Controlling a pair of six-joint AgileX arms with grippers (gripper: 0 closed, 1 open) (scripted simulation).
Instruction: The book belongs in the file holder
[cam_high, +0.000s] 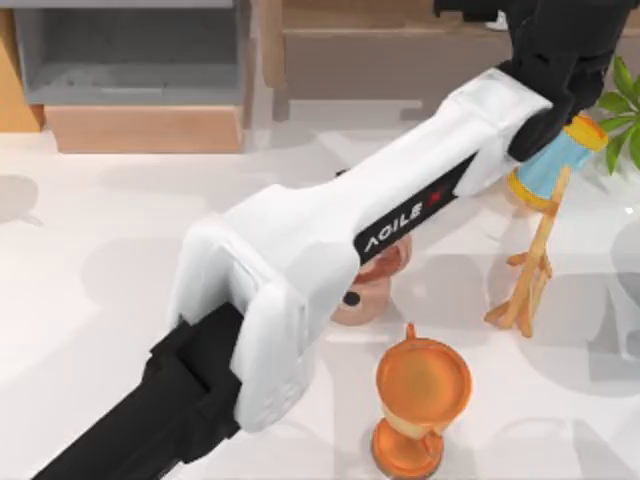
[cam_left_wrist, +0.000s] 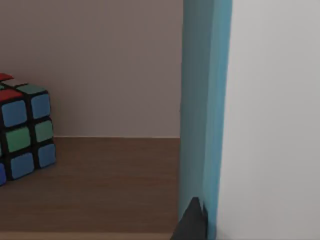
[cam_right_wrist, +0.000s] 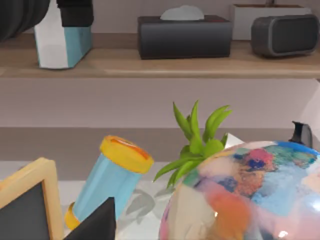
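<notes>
The teal-blue book (cam_left_wrist: 205, 115) stands upright on the brown wooden shelf (cam_left_wrist: 100, 185); from the right wrist it shows as a white-and-teal block (cam_right_wrist: 65, 45). My left arm reaches across the table to the back right. Its gripper (cam_high: 560, 45) is at the shelf, and from the right wrist it sits on top of the book (cam_right_wrist: 75, 12). It is shut on the book, one dark fingertip (cam_left_wrist: 192, 222) pressed to the teal cover. The grey file holder (cam_high: 130, 60) with its tan front edge stands at the back left, hollow inside. My right gripper (cam_right_wrist: 200, 180) is parked, open.
A colour cube (cam_left_wrist: 22, 132) sits on the shelf beside the book, with a dark tissue box (cam_right_wrist: 185, 35) and a speaker (cam_right_wrist: 285, 34) further along. On the table are a blue bottle (cam_high: 555, 160), wooden stand (cam_high: 530, 280), orange goblet (cam_high: 420, 400), plant (cam_high: 625, 110) and globe (cam_right_wrist: 250, 195).
</notes>
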